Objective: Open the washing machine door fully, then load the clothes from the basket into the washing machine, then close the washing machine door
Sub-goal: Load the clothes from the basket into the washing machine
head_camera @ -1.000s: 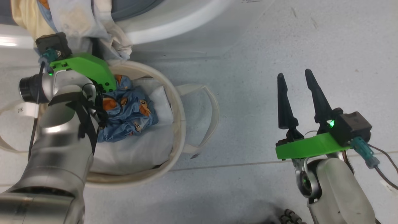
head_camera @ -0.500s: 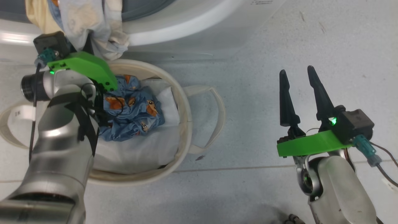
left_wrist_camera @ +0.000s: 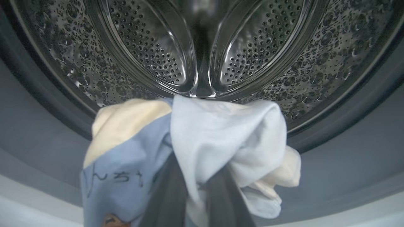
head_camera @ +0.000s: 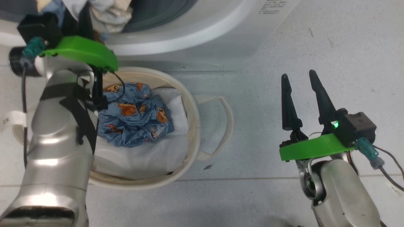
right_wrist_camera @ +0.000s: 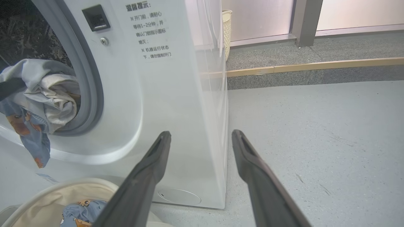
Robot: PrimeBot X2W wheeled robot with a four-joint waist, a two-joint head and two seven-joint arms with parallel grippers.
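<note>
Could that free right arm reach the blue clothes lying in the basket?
Probably yes. The right claw is open and empty. The basket is open on top, and the blue clothes lie uncovered. The left arm crosses only the basket's far side.

Basket (head_camera: 195,126) with clothes (head_camera: 135,121) before washing machine (head_camera: 205,28).

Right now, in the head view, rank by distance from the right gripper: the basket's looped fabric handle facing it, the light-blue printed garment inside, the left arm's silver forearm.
1. Cream looped handle, just left of the right gripper.
2. Light-blue printed garment, inside the cream canvas basket.
3. Silver forearm, far left.
</note>
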